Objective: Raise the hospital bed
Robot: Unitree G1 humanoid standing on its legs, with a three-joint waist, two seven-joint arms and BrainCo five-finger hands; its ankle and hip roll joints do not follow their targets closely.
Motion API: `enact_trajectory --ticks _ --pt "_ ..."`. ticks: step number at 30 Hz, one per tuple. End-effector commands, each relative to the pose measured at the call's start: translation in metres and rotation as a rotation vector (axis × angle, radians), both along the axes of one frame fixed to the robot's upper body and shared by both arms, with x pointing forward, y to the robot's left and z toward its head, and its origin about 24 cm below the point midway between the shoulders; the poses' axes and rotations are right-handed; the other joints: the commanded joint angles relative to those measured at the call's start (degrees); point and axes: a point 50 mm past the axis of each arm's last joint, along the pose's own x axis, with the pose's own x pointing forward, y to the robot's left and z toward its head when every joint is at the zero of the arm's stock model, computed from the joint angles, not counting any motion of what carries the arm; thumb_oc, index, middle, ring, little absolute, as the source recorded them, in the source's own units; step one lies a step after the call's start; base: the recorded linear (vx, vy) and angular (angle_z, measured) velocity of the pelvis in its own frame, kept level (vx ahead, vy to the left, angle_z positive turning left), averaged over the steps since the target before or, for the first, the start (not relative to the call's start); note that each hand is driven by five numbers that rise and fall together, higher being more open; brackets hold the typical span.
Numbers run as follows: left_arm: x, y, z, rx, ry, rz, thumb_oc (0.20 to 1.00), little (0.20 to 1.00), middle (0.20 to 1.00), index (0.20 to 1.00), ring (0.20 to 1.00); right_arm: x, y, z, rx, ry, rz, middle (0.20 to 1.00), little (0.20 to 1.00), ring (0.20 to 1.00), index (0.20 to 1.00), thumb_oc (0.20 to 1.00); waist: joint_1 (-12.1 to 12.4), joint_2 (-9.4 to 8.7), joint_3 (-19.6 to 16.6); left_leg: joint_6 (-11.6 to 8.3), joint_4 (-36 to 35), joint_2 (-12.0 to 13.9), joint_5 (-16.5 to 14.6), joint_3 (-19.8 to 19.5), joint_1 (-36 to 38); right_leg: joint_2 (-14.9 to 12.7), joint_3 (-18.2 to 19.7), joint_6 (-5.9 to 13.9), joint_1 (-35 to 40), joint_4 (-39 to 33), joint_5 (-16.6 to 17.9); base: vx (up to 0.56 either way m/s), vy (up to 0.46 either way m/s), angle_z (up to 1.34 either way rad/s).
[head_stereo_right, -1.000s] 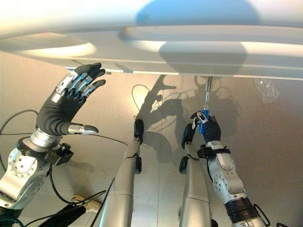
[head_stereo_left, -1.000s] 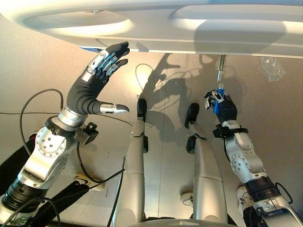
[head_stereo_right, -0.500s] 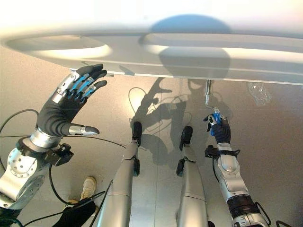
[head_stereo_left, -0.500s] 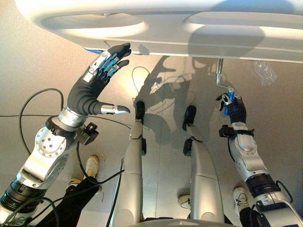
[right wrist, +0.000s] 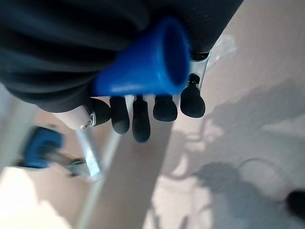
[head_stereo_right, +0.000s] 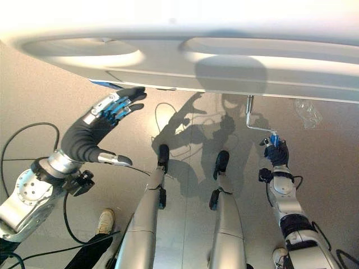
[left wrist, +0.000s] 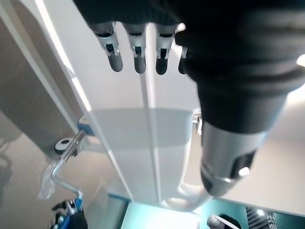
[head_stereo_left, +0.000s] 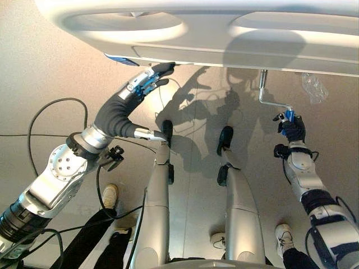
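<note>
The hospital bed's white footboard [head_stereo_left: 224, 33] spans the top of the eye views. A metal crank [head_stereo_left: 269, 101] hangs from its underside at the right and ends in a blue handle [head_stereo_left: 288, 116]. My right hand [head_stereo_left: 293, 130] is shut on that blue handle [right wrist: 152, 62], its fingers [right wrist: 143, 117] curled round it. The crank arm now points down and to the right. My left hand [head_stereo_left: 120, 109] is open, its straight fingers [left wrist: 138, 57] reaching up to the footboard's lower edge [left wrist: 143, 143] at the left.
A crumpled clear plastic wrapper [head_stereo_left: 313, 87] lies on the floor, right of the crank. A blue label [head_stereo_left: 120, 60] marks the footboard's lower left edge. A person's shoes [head_stereo_left: 109, 196] stand on the floor at my lower left, with another shoe [head_stereo_left: 284, 232] at the lower right.
My right hand has swung the blue handle rightward, turning the crank arm from hanging down to pointing right. My left hand has stayed near the footboard's lower edge.
</note>
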Motion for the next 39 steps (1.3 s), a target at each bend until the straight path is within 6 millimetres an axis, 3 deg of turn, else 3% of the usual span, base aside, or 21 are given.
enact_trajectory --ticks 1,3,5,8,10,15,17,18,21,22,26,27,31,33,34,37,38,39 --pt "-0.010 -0.010 0.009 -0.070 -0.058 -0.084 1.000 1.000 1.000 1.000 1.000 -0.051 -0.114 0.024 -0.038 0.088 -0.444 0.200 0.200 0.200 0.200 0.200 -0.5 3.15 -1.4 -2.42 -3.4 -0.3 0.2 0.6 2.2 0.9 -1.4 3.15 1.1 1.6 -3.0 0.00 0.000 0.00" --pt "-0.010 -0.014 0.009 -0.065 -0.046 -0.113 1.000 1.000 1.000 1.000 1.000 -0.043 -0.113 0.015 -0.082 0.248 -0.384 0.200 0.200 0.200 0.200 0.200 0.3 3.41 -1.4 -2.25 -2.8 -0.3 0.1 0.5 1.3 1.0 -1.4 2.96 0.2 2.2 -3.0 0.00 0.000 0.00" --pt "-0.009 -0.016 0.010 -0.067 -0.043 -0.127 1.000 1.000 1.000 1.000 1.000 -0.026 -0.102 0.018 -0.170 0.342 -0.315 0.200 0.200 0.200 0.200 0.200 1.2 3.88 -1.4 -2.05 -2.1 -0.5 0.1 0.1 0.0 1.0 -1.5 2.87 -1.1 3.0 -3.1 0.00 0.000 0.00" --pt "-0.009 -0.017 0.011 -0.073 -0.043 -0.131 1.000 1.000 1.000 1.000 1.000 -0.016 -0.094 0.020 -0.194 0.385 -0.278 0.200 0.200 0.200 0.200 0.200 1.9 4.20 -1.4 -1.84 -1.7 -0.7 0.2 -0.3 -1.5 1.1 -1.5 2.80 -2.5 3.4 -3.1 0.00 0.000 0.00" --pt "-0.010 -0.021 0.013 -0.092 -0.054 -0.149 1.000 1.000 1.000 1.000 1.000 0.001 -0.075 0.018 -0.196 0.422 -0.216 0.200 0.200 0.200 0.200 0.200 3.3 5.07 -1.4 -1.30 -1.2 -0.8 0.3 -0.6 -3.4 0.8 -1.7 2.88 -4.3 3.9 -3.0 0.00 0.000 0.00" --pt "-0.006 -0.027 0.017 -0.143 -0.061 -0.166 1.000 1.000 1.000 1.000 1.000 0.022 -0.038 0.003 -0.186 0.495 -0.117 0.200 0.200 0.200 0.200 0.200 4.5 6.54 -1.4 -0.82 0.9 -1.3 -0.4 -0.9 -6.0 0.7 -1.6 2.51 -6.8 6.0 -3.7 0.00 0.000 -0.01" --pt "-0.006 -0.027 0.017 -0.143 -0.062 -0.165 1.000 1.000 1.000 1.000 1.000 0.022 -0.038 0.003 -0.187 0.494 -0.117 0.200 0.200 0.200 0.200 0.200 4.5 6.52 -1.4 -0.82 1.0 -1.3 -0.5 -0.9 -6.1 0.7 -1.6 2.51 -6.9 6.1 -3.8 0.00 0.000 0.00" --pt "-0.005 -0.029 0.019 -0.184 -0.069 -0.163 1.000 1.000 1.000 1.000 1.000 0.037 -0.009 0.000 -0.197 0.509 -0.024 0.200 0.200 0.200 0.200 0.200 5.0 6.63 -1.4 -0.60 3.2 -1.6 -1.2 -1.1 -8.4 0.8 -1.4 2.20 -8.8 7.9 -4.3 0.01 0.037 -0.01" --pt "-0.004 -0.029 0.019 -0.197 -0.073 -0.152 1.000 1.000 1.000 1.000 1.000 0.044 0.008 -0.001 -0.205 0.523 0.026 0.200 0.200 0.200 0.200 0.200 5.2 6.56 -1.4 -0.38 5.5 -1.8 -2.0 -1.2 -10.4 0.7 -1.2 1.96 -10.5 9.6 -4.8 0.01 0.025 0.01" --pt "-0.003 -0.027 0.019 -0.213 -0.074 -0.131 1.000 1.000 1.000 1.000 1.000 0.050 0.026 -0.005 -0.210 0.531 0.079 0.200 0.200 0.200 0.200 0.200 5.5 6.62 -1.4 -0.20 7.7 -2.1 -2.8 -1.5 -12.3 0.8 -1.0 1.67 -12.1 11.7 -5.6 0.01 0.033 0.01" --pt "-0.004 -0.028 0.023 -0.231 -0.094 -0.122 1.000 1.000 1.000 1.000 1.000 0.060 0.060 -0.008 -0.276 0.554 0.190 0.200 0.200 0.200 0.200 0.200 6.1 7.23 -1.4 -0.10 12.0 -2.7 -4.1 -2.0 -16.1 0.1 -1.2 1.33 -15.1 15.9 -7.1 0.01 0.028 0.05" --pt "-0.004 -0.027 0.023 -0.231 -0.095 -0.121 1.000 1.000 1.000 1.000 1.000 0.060 0.060 -0.007 -0.277 0.554 0.190 0.200 0.200 0.200 0.200 0.200 6.1 7.22 -1.4 -0.10 12.1 -2.8 -4.2 -2.0 -16.2 0.1 -1.2 1.33 -15.3 16.0 -7.1 0.01 0.030 0.04" --pt "-0.005 -0.024 0.024 -0.257 -0.107 -0.098 1.000 1.000 1.000 1.000 1.000 0.072 0.106 -0.001 -0.355 0.507 0.324 0.200 0.200 0.200 0.200 0.200 6.8 7.69 -1.4 -0.14 14.4 -2.8 -4.7 -2.4 -19.4 -0.3 -1.6 1.17 -18.0 18.5 -7.8 0.01 0.037 0.06" --pt "-0.005 -0.024 0.024 -0.257 -0.107 -0.097 1.000 1.000 1.000 1.000 1.000 0.072 0.107 -0.001 -0.355 0.507 0.325 0.200 0.200 0.200 0.200 0.200 6.8 7.63 -1.4 -0.14 14.5 -2.8 -4.8 -2.4 -19.5 -0.3 -1.6 1.17 -18.1 18.5 -7.8 0.00 0.010 0.02" --pt "-0.005 -0.022 0.025 -0.273 -0.110 -0.086 1.000 1.000 1.000 1.000 1.000 0.076 0.132 0.003 -0.417 0.486 0.395 0.200 0.200 0.200 0.200 0.200 7.3 7.89 -1.4 -0.27 15.2 -3.0 -4.9 -2.9 -20.8 -0.5 -1.9 1.07 -19.0 19.1 -8.1 0.00 0.000 0.00" --pt "-0.006 -0.021 0.026 -0.286 -0.117 -0.076 1.000 1.000 1.000 1.000 1.000 0.078 0.164 0.008 -0.469 0.438 0.488 0.200 0.200 0.200 0.200 0.200 7.7 8.11 -1.4 -0.27 16.1 -3.2 -5.2 -3.3 -21.9 -0.4 -2.0 1.01 -19.9 19.7 -8.5 0.03 0.010 0.00" --pt "-0.005 -0.021 0.023 -0.286 -0.101 -0.076 1.000 1.000 1.000 1.000 1.000 0.076 0.163 0.003 -0.464 0.453 0.491 0.200 0.200 0.200 0.200 0.200 7.6 8.00 -1.4 -0.41 16.8 -3.3 -7.1 -3.2 -20.4 -0.4 -1.5 1.42 -18.5 20.5 -10.2 0.02 0.030 0.05" --pt "-0.007 -0.020 0.026 -0.291 -0.122 -0.076 1.000 1.000 1.000 1.000 1.000 0.078 0.179 0.011 -0.484 0.410 0.535 0.200 0.200 0.200 0.200 0.200 8.0 8.28 -1.4 -0.25 16.7 -3.2 -5.4 -3.5 -22.6 -0.4 -2.1 1.03 -20.3 20.1 -8.7 0.02 0.018 0.05"
